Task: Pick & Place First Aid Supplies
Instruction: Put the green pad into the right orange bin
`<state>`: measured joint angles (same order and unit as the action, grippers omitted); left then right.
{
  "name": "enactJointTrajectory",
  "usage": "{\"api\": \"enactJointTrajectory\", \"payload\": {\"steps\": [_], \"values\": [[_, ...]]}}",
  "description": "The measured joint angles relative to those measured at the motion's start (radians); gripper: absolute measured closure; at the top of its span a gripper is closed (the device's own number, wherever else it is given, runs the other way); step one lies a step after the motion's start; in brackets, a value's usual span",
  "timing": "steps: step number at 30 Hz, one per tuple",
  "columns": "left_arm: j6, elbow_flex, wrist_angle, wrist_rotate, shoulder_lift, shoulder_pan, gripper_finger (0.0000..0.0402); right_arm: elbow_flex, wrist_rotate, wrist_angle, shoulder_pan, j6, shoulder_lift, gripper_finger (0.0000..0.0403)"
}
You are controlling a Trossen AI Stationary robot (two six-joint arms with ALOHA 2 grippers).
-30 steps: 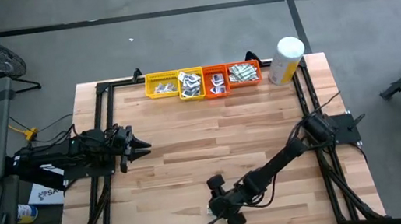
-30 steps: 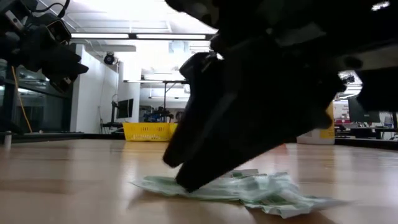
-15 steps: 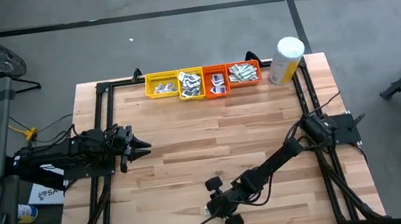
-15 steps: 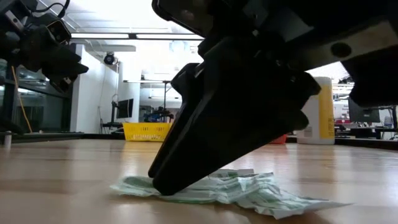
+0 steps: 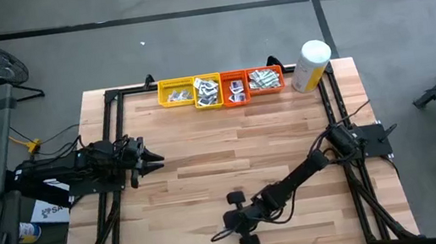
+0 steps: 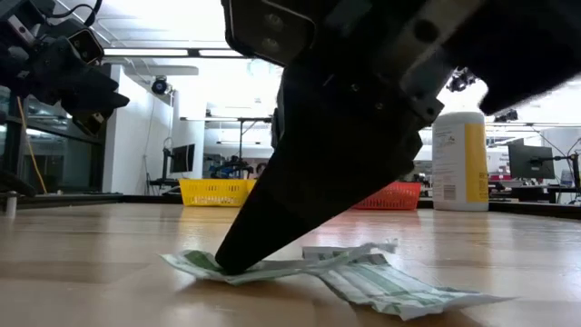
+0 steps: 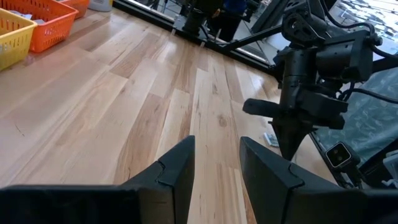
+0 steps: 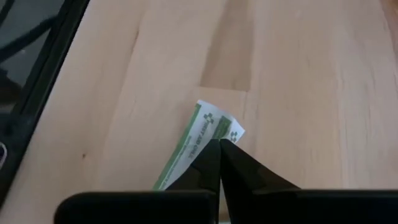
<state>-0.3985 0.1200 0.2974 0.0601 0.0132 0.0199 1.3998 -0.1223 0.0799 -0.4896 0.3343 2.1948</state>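
right claw [image 8: 219, 163]: seen down at the near edge of the desk [image 5: 230, 150], fingers pressed together to a point, nipped on a white-and-green packet [image 8: 200, 142] that lies flat on the wood. In the low view the tip [image 6: 238, 259] is planted right on the packet pile [image 6: 345, 272].

packets on the desk: a couple of narrow white-and-green strips, partly crumpled and overlapping, spread out just beside the claw tip. From above, only a small pale sliver [image 5: 219, 235] is seen by the claw.

left claw [image 7: 216, 163]: held up off the desk at the left side, well apart from the action, fingers parted with a narrow gap between them. In the high view it is seen pointing toward the desk's middle [image 5: 153, 158].

trays: a row of yellow [image 5: 176, 94] and orange-red [image 5: 234, 87] bins is lined up along the far edge, with more packets [image 5: 208, 90] seen inside.

canister [image 5: 311, 65]: white and yellow, stood upright just beside the right end of the tray row.
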Motion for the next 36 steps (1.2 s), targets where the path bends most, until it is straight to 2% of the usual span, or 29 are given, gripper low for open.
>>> {"api": "enactJointTrajectory", "payload": {"steps": [6,14,18,24,28,36], "values": [[0.0,0.0,0.0,0.0,0.0,0.0,0.0275,-0.003,-0.038,0.016,0.005,0.11,-0.025,0.0402],[0.0,0.0,0.0,0.0,0.0,0.0,0.0275,-0.003,-0.162,0.019,0.014,0.172,-0.093,0.0402],[0.0,0.0,0.0,0.0,0.0,0.0,0.0275,-0.003,-0.238,0.08,0.032,0.293,-0.131,0.0402],[0.0,0.0,0.0,0.0,0.0,0.0,0.0275,-0.002,-0.423,0.273,0.083,0.534,-0.188,0.0403],[0.0,0.0,0.0,0.0,0.0,0.0,0.0275,-0.002,-0.501,0.466,0.139,0.713,-0.231,0.0403],[0.0,0.0,0.0,0.0,0.0,0.0,0.0275,-0.002,-0.55,0.958,0.324,0.999,-0.322,0.0403]]}}
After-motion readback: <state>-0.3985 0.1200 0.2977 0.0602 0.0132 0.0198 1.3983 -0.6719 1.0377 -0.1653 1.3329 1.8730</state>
